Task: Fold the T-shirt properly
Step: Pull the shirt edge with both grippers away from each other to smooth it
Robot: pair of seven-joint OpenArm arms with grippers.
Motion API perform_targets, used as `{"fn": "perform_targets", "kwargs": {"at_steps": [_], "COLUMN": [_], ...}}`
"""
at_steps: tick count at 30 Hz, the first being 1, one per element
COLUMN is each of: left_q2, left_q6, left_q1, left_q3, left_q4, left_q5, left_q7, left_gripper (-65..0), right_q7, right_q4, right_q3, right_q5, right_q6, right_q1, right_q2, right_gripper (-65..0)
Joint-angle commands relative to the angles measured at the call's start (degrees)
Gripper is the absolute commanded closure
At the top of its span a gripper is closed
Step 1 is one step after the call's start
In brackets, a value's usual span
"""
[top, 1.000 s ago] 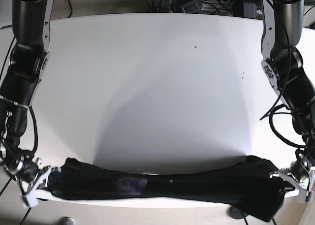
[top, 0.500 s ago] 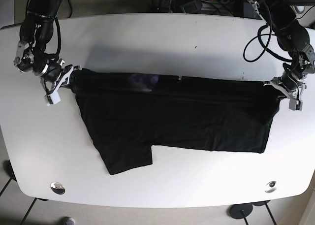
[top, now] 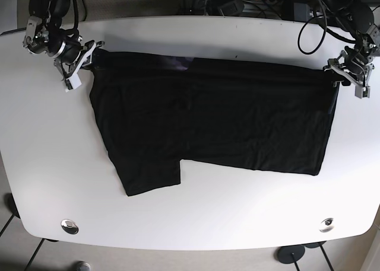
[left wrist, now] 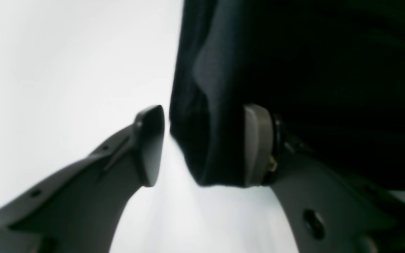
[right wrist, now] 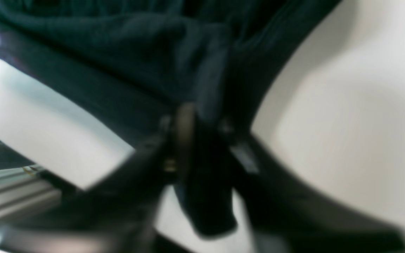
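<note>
Black cloth covers the middle of the white desk [top: 196, 211]: the T-shirt [top: 208, 123] lies spread flat, one sleeve [top: 151, 176] reaching toward the near edge, where two metal discs sit in the desk top. Farther back, its top edge runs between the two arms. At the far right corner of the shirt in the base view, the left pincer [left wrist: 202, 144] stands apart, cloth hanging between its fingers. At the far left corner, the right pincer [right wrist: 202, 133] is closed on a bunched fold, though that view is blurred. Cables lie beyond the desk.
</note>
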Motion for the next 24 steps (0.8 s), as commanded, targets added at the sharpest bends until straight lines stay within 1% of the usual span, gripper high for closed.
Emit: {"fn": "perform_targets", "kwargs": {"at_steps": [1,2,3,4,6,8,9,11,13,14,16,17,18,19,20,22,24], "left_q2": [-1.3,-1.3,-1.2,-1.1,-1.1,-1.1,-1.1,-1.0,-0.9,-1.1,-1.1,-1.0,-1.0,-1.3,-1.4,-2.9,-3.4], "left_q6": [0.3,0.3,0.3,0.3,0.3,0.3,0.3,0.3,0.3,0.3,0.3,0.3,0.3,0.3,0.3,0.3,0.3], "left_q1": [-0.3,-0.3,0.1,1.8,2.8,2.9,2.9,2.3,0.1,-0.4,-0.7,-0.7,-0.7,-0.7,-0.7,-0.5,-0.5], "left_q3": [-1.6,-1.7,-1.7,-1.6,-1.4,-1.3,-1.3,-1.0,2.2,3.7,5.5,6.2,8.1,9.8,11.2,12.0,12.0], "left_q4": [4.7,7.0,9.3,12.9,16.6,18.6,18.7,18.2,17.3,15.9,13.0,11.9,9.9,8.0,6.1,1.5,-1.6], "left_q5": [-0.6,-0.6,-0.6,-0.6,-0.6,-0.6,-0.7,-0.4,-0.2,-0.2,-0.2,-0.2,-0.1,-0.1,-0.1,-0.1,-0.1], "left_q7": [1.0,1.7,2.0,1.9,1.9,1.9,1.9,1.8,1.8,1.8,1.0,-0.5,-3.8,-5.4,-6.4,-8.4,-9.8], "left_gripper": [-33.3,-33.3,-33.3,-33.3,-33.3,-33.6,-33.6,-33.6,-33.2,-33.2,-33.1,-33.1,-33.1,-33.1,-33.1,-33.1,-33.1], "right_q7": [1.0,0.9,0.8,0.8,0.8,0.8,0.8,0.8,0.8,0.8,1.1,1.1,1.1,1.1,1.1,1.1,1.1], "right_q4": [4.8,6.2,7.3,8.1,8.3,8.3,8.3,8.1,7.9,8.1,8.3,7.9,7.8,7.8,7.8,7.8,7.8], "right_q3": [1.1,2.2,3.4,4.8,5.6,5.6,5.5,4.7,1.1,-1.7,-5.4,-5.4,-5.4,-5.6,-5.6,-5.7,-5.5], "right_q5": [3.5,5.7,7.8,10.9,14.3,16.0,16.1,15.8,15.4,13.7,9.8,8.2,4.6,1.8,-0.4,-4.0,-6.1], "right_q6": [3.05,3.92,3.97,3.97,3.97,3.97,3.97,3.97,3.97,3.97,3.97,3.97,3.97,3.97,3.97,3.97,3.97], "right_q1": [-2.6,-3.9,-5.2,-7.0,-9.3,-10.3,-10.3,-8.8,-7.4,-7.0,-6.6,-6.5,-5.8,-5.4,-5.2,-5.6,-5.9], "right_q2": [1.0,1.0,1.0,1.0,1.3,1.5,1.8,1.7,1.9,1.7,0.4,-1.3,-3.6,-4.6,-5.5,-6.7,-7.2], "right_gripper": [-37.1,-44.5,-49.9,-53.1,-53.0,-53.0,-53.0,-53.0,-52.6,-50.7,-43.3,-38.7,-33.0,-30.6,-29.5,-28.7,-27.9]}}
